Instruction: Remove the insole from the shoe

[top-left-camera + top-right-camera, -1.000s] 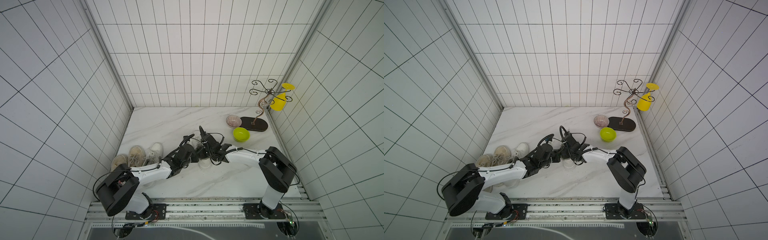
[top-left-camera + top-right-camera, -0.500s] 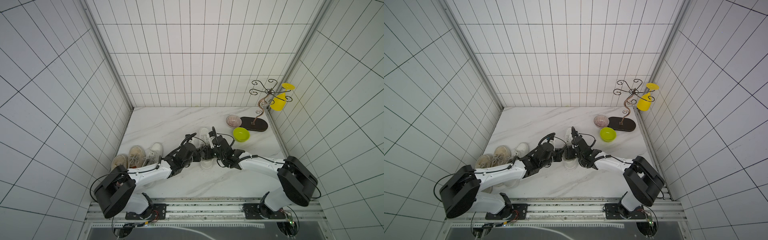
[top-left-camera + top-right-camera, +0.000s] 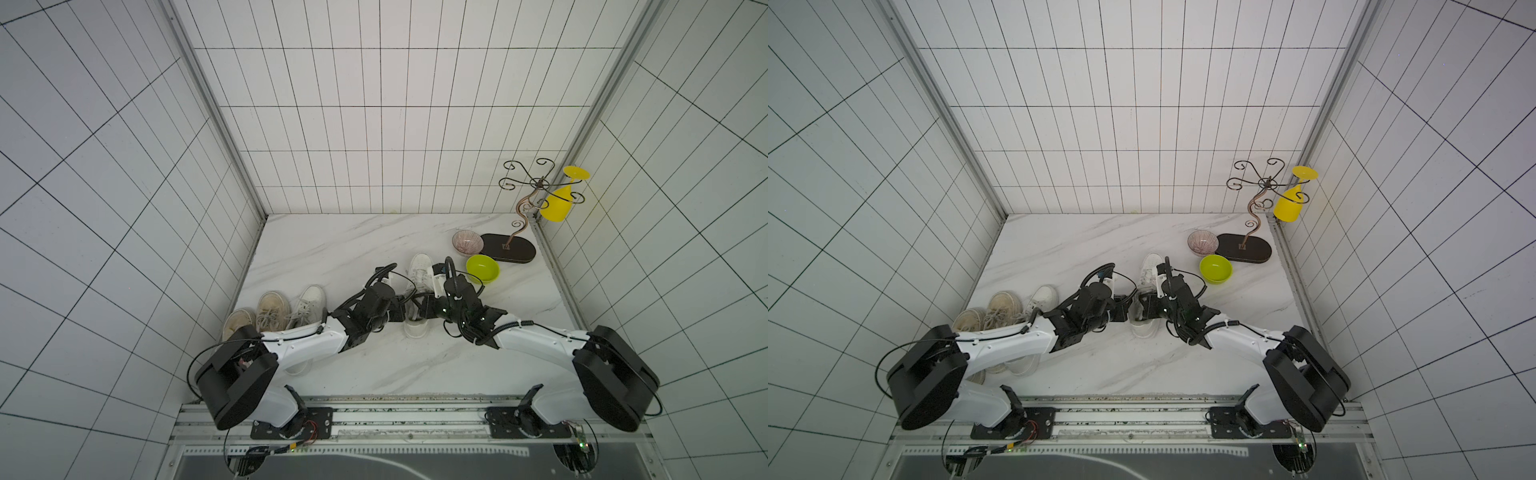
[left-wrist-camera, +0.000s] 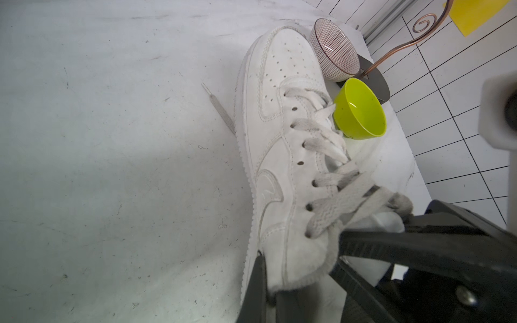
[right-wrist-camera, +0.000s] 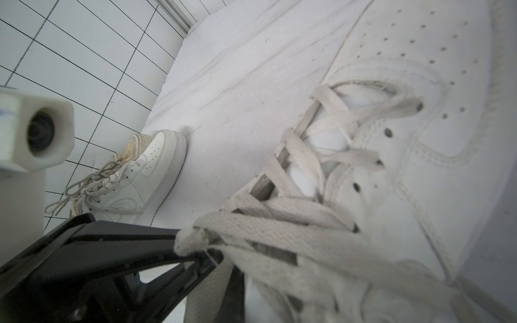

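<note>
Found the white leather lace-up sneaker (image 3: 419, 270) near the middle of the white marble table (image 3: 332, 249), toe toward the back edge, heel between both pincers. Saw the left gripper (image 4: 272, 296) clenched on the padded heel collar (image 4: 305, 279). Saw the right gripper (image 5: 212, 261) clenched too, at the shoe's mouth among the laces (image 5: 279, 223), but could not tell what it pinched. Noted white tiled walls (image 3: 374, 124) on three sides, three worn sneakers (image 3: 286, 309) by the left edge, a lime-green plastic bowl (image 3: 482, 269) close by toward the right edge. Looked scuffed, perforated at the toe, laces greyish and loosely crossed. Could not make out the insole.
</note>
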Robot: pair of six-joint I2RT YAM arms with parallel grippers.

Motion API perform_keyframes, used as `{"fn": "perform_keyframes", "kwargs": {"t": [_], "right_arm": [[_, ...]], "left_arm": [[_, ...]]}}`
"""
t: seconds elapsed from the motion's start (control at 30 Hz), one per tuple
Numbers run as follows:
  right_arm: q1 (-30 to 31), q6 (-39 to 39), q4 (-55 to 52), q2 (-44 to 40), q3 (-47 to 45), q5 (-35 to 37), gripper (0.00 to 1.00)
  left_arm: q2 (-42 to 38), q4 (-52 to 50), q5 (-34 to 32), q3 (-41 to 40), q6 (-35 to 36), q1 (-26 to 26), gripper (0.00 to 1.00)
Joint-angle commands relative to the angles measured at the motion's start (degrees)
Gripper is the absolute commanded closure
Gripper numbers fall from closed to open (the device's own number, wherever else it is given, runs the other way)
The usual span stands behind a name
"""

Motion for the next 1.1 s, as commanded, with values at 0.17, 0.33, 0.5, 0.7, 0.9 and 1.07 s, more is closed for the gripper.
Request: {"fn": "perform_keyframes", "kwargs": {"t": [0.17,0.33,0.5,0.7,0.9,1.07], "right_arm": [[-1.3,1.8,18.1,-7.9,-5.6,-13.6,1.0],[-1.3,2.2,24.8,-10.8,-8.1,-16.1,1.0],[-1.4,2.8,29.2,-13.8,-10.8,-15.8,1.0],[-1.7,2.5,20.0,-13.3,-8.8,-8.5,1.0],[-0.7,-1.2,6.5,-6.8,-2.0,-4.4,1.0],[-0.2,3.7,14.3,-5.9,-2.0,-10.3,1.0]], "left_arm": [[6.0,-13.4,-15.0,0.1,-1.2,6.4,1.0],[8.4,-15.5,-15.2,2.1,-0.7,6.6,1.0],[9.5,-16.0,-14.8,2.7,-0.7,6.7,1.0],[8.8,-12.9,-11.0,1.9,0.9,6.8,1.0],[6.2,-6.5,-3.7,2.8,5.5,2.1,1.0],[8.6,-5.6,-0.8,4.5,7.4,-0.3,1.0]]}}
